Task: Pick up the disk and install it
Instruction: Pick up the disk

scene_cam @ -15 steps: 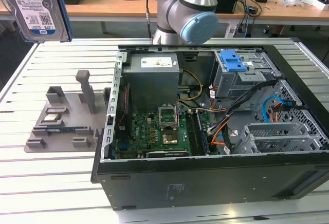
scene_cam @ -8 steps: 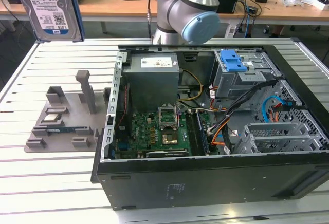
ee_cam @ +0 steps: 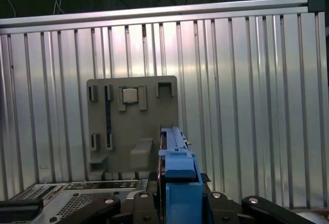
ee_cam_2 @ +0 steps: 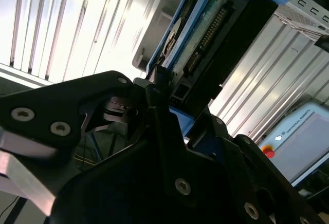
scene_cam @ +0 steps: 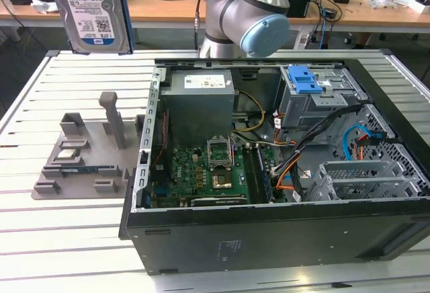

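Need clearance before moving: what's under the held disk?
Past the disk, the first wrist view shows the slatted table and grey tray; the disk hides one tray corner.

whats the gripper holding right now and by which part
The disk. The gripper clamps one end of it, on its blue frame beside the connector pins.
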Robot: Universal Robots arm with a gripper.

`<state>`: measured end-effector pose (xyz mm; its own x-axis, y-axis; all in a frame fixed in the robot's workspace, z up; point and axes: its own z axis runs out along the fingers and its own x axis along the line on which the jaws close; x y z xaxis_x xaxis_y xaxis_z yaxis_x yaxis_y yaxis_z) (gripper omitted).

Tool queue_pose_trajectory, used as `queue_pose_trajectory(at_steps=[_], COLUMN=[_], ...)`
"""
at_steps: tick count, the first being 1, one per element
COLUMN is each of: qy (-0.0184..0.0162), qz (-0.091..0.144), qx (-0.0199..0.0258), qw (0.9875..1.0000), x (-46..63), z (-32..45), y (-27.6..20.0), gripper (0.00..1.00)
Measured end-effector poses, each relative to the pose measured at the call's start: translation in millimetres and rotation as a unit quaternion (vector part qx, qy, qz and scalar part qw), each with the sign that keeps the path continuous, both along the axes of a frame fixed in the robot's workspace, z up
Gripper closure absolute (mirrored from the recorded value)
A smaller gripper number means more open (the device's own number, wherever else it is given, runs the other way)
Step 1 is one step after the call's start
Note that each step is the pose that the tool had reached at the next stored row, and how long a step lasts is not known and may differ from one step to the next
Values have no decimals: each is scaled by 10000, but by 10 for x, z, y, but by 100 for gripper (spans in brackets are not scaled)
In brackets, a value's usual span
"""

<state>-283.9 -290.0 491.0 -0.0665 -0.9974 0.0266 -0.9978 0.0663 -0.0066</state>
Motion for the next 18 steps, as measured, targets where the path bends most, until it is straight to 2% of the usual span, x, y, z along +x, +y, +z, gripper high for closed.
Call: queue_pose_trajectory(at_steps=[18], qy=[1], qz=[0], qx=[0], qw=[10000], x=[580], z=[1], y=[0], gripper=[63])
